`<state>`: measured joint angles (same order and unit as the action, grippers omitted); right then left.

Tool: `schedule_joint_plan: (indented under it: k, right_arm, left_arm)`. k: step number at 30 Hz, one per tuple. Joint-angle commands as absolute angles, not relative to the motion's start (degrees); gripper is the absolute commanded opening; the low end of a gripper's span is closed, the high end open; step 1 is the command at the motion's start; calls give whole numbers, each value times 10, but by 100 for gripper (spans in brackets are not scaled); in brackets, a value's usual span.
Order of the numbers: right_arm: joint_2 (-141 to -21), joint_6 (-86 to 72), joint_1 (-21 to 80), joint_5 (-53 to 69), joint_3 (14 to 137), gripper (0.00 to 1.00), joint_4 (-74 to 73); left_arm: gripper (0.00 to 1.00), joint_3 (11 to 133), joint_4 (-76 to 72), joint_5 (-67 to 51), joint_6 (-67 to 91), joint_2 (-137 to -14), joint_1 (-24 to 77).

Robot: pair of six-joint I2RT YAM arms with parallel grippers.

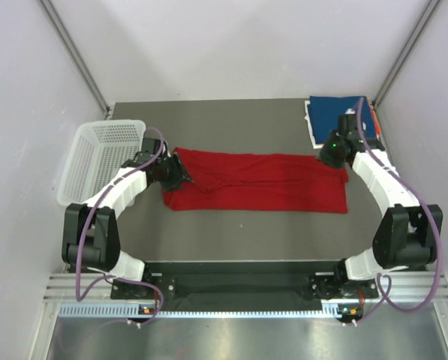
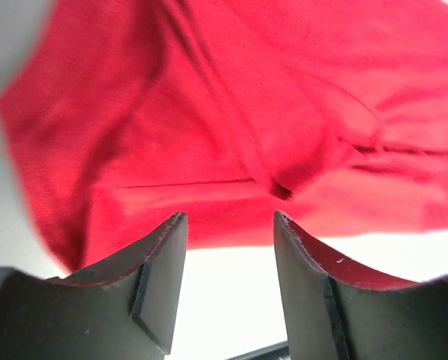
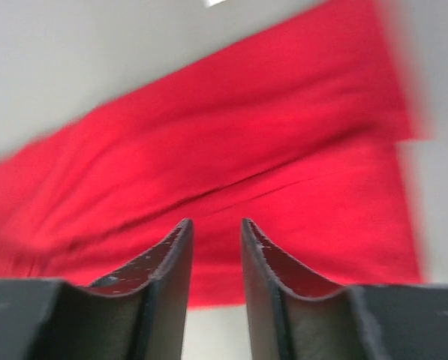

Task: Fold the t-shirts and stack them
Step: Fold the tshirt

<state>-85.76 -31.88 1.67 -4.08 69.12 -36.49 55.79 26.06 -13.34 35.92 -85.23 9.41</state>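
Overhead view: bright, even light, soft shadows. Red shirt (image 3: 284, 150) ahead of the right gripper (image 3: 216, 223) is motion-blurred, worst at frame edges. Table (image 2: 231, 300) beneath the left gripper (image 2: 230, 219) is overexposed white.

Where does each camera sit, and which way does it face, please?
Top external: above and behind the robot, looking down at the table; left arm and right arm show.
Left wrist: on the left arm, facing the red t-shirt; its open left tool shows.
Right wrist: on the right arm, facing the same shirt; its open right tool shows.
Shared: all three show the red t-shirt.
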Motion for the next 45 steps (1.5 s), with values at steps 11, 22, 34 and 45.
schedule_joint_plan:
  k: [11,22,34,45]
  right_arm:
    - [-903,-93,334,182,705,44,-124]
    - [-1081,171,498,102,843,48,-134]
    - [-1179,240,523,69,912,48,-163]
    - [-1195,249,523,37,909,23,-143]
  left_arm:
    - [56,613,250,-176,361,-887,47]
    - [55,657,233,-277,408,-867,-103]
    - [55,612,206,-307,408,-855,-104]
    - [54,615,212,-294,402,-851,-104]
